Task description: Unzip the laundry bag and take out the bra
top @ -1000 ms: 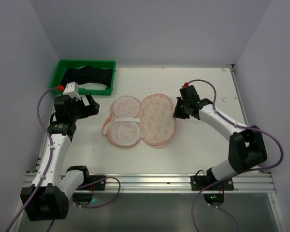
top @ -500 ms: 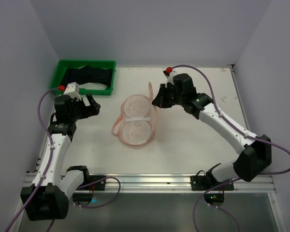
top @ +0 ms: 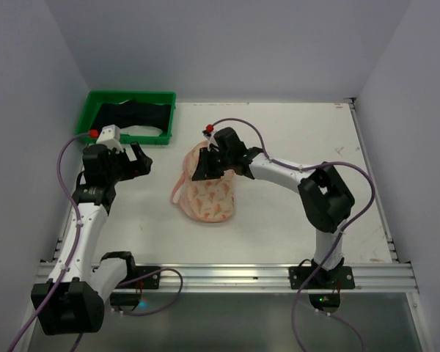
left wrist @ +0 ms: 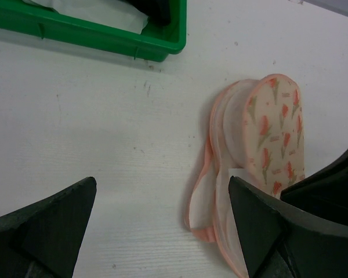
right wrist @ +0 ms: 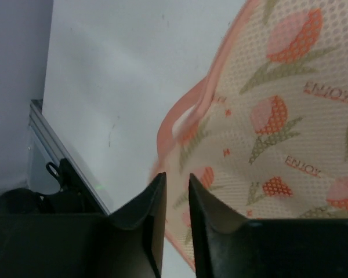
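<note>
While the right gripper [top: 203, 167] is hanging over the middle of the table [top: 308, 220], its fingers are standing almost closed, with only a thin slit showing between them. In the right wrist view the pink rim of the laundry bag [top: 209, 196] is running into that slit, and the gripper is opening and letting go of the bag's edge.

The bag is lying a little to the left of the table's centre. It is folded over itself, with the printed cream half sitting aslant on top of the pale mesh half. In the left wrist view the mesh half and its pink rim are peeking out on the side facing the left edge of the table.

The left gripper [top: 138, 161] is hovering near the left edge, its jaws spread wide and holding nothing, and it is apart from the bag.

The bra [top: 132, 114] is lying as a black bundle inside the green tray [top: 132, 94], which is sitting at the far left corner of the table, well apart from the bag.
</note>
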Available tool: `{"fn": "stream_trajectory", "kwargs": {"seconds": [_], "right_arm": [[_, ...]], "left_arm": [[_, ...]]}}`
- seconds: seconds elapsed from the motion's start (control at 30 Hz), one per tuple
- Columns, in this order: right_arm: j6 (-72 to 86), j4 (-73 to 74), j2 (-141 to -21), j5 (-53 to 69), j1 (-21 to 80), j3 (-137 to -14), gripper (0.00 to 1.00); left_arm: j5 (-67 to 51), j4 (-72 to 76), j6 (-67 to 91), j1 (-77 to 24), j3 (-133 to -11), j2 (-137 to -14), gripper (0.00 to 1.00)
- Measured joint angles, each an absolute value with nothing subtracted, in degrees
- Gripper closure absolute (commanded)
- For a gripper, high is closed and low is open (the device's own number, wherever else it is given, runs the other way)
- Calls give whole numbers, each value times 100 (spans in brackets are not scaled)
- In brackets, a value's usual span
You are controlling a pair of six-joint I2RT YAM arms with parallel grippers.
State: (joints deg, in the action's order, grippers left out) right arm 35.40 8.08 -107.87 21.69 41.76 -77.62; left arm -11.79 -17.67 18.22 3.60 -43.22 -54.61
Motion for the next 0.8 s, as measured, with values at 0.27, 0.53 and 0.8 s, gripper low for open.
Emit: {"fn": "stream_trajectory", "kwargs": {"seconds": [0.27, 0.53, 0.8], "right_arm": [[3573, 733, -11229, 2600, 4300, -8215, 1], [3190, 1146, -10064, 1800, 3874, -8123, 1], [3046, 2088, -7365, 115, 2187, -7046, 1]], "left_arm": [[-1181, -1767, 1822, 362, -4322, -5452, 0], [-1221, -1769, 1839, 362, -4322, -5406, 0], [-1146, -2128, 2016, 362, -4438, -4974, 0]]}}
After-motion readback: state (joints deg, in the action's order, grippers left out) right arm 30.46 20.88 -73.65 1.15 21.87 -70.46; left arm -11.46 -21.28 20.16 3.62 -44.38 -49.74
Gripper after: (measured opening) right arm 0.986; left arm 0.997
